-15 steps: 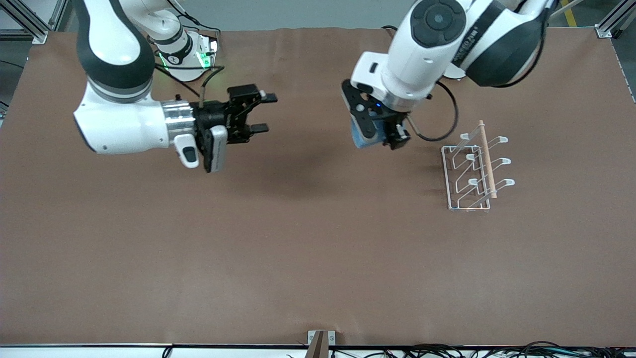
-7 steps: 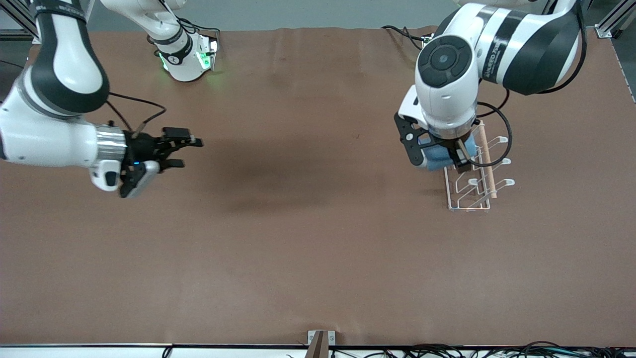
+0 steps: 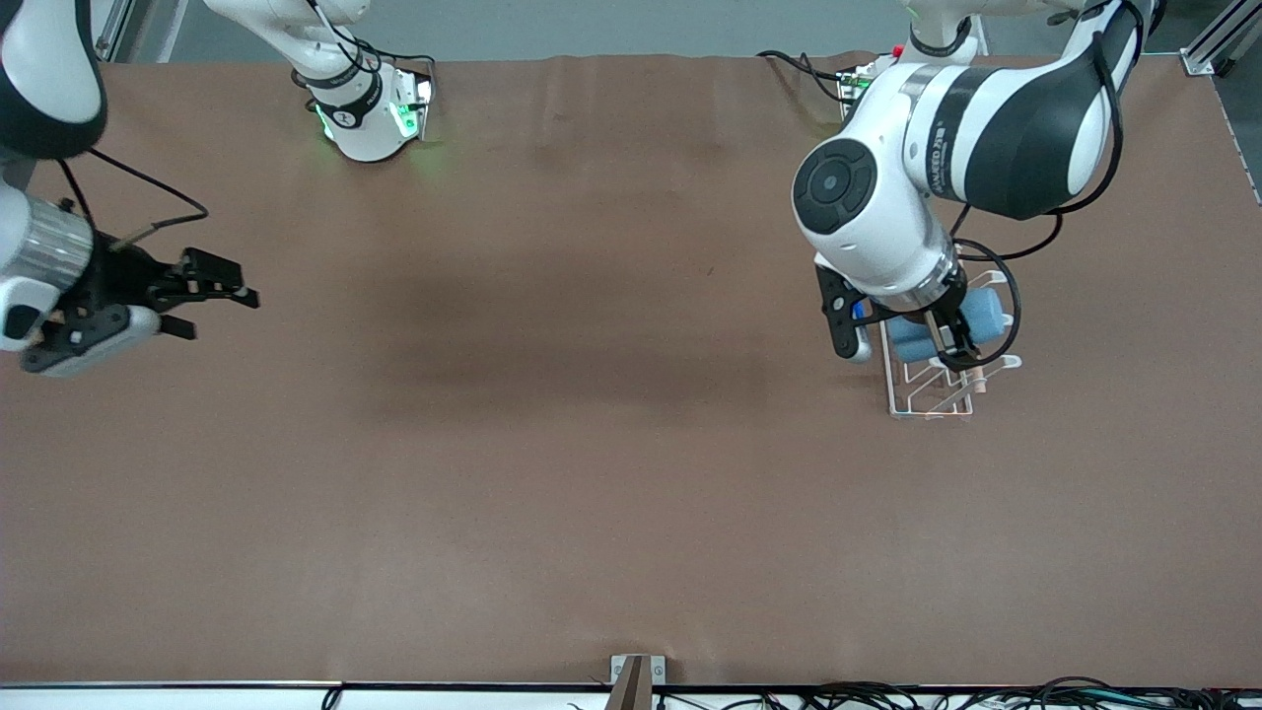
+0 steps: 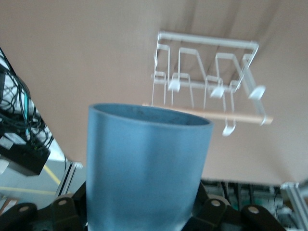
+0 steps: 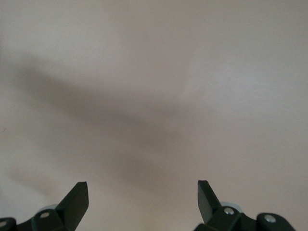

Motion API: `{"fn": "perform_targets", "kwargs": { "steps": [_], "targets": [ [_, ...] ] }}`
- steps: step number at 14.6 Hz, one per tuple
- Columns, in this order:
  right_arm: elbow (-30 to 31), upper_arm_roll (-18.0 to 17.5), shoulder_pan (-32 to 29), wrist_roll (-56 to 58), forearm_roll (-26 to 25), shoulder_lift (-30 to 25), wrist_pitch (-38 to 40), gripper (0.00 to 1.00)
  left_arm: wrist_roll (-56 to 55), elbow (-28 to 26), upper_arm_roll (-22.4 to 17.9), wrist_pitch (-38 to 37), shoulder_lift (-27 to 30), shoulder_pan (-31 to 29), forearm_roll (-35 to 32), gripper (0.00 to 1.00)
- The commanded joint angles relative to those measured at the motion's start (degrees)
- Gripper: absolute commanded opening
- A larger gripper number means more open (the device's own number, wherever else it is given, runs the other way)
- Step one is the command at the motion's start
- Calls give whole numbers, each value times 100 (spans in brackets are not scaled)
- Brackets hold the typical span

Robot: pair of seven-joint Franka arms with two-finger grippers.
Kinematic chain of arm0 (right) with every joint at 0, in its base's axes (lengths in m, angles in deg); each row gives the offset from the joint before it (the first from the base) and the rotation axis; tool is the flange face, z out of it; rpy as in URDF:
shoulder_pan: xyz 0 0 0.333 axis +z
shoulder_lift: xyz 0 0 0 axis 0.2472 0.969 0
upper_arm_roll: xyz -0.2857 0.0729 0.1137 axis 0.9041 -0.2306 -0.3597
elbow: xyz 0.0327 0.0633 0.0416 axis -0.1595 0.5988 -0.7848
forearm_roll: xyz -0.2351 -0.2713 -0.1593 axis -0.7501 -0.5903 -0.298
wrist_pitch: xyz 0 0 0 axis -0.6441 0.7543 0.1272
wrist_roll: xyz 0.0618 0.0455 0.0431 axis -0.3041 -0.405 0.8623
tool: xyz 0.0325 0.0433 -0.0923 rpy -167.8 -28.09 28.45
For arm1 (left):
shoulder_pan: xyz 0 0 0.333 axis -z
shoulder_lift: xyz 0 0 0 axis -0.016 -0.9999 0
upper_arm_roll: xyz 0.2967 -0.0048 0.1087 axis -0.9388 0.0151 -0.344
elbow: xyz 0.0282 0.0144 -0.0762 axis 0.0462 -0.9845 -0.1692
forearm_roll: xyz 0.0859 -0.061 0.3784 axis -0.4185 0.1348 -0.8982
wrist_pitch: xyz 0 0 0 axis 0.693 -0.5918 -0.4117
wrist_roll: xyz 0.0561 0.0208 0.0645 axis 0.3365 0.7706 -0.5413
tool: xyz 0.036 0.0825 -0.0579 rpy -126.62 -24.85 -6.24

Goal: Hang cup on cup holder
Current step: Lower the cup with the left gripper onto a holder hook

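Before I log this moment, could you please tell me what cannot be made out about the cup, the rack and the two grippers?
- Front view: the left arm covers the middle of the cup and the part of the cup holder farther from the camera, so whether the cup touches a prong is hidden.
- Left wrist view: the cup fills the foreground, hiding the left gripper pads' contact.
- Right wrist view: only the right gripper fingertips show above the frame edge.
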Motion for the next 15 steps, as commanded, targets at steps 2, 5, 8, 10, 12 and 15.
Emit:
{"fn": "perform_targets", "kwargs": {
  "steps": [2, 5, 8, 10, 12, 15],
  "targets": [
    [-1102, -133, 112, -1126, -463, 20, 714, 100, 135, -259, 22, -389, -248, 89, -917, 49],
    [-1787, -133, 288, -1366, -909, 29, 1434, 100, 135, -497, 22, -565, -511, 89, -1524, 50],
    [-2089, -133, 253, -1296, -885, 29, 1498, 100, 118, -533, 22, -1187, -906, 282, -2130, 50],
    [-2080, -106, 253, -1296, -911, 29, 1480, 100, 65, -585, 22, -1462, -1091, 335, -2395, 50],
    [-2080, -89, 192, -1295, -876, 29, 1515, 100, -40, -647, 22, -1532, -1249, 379, -2527, 50],
    [-2089, -106, 130, -1295, -963, -24, 1848, 100, -626, -971, 22, -1620, -1373, 432, -2598, 50]
  ]
}}
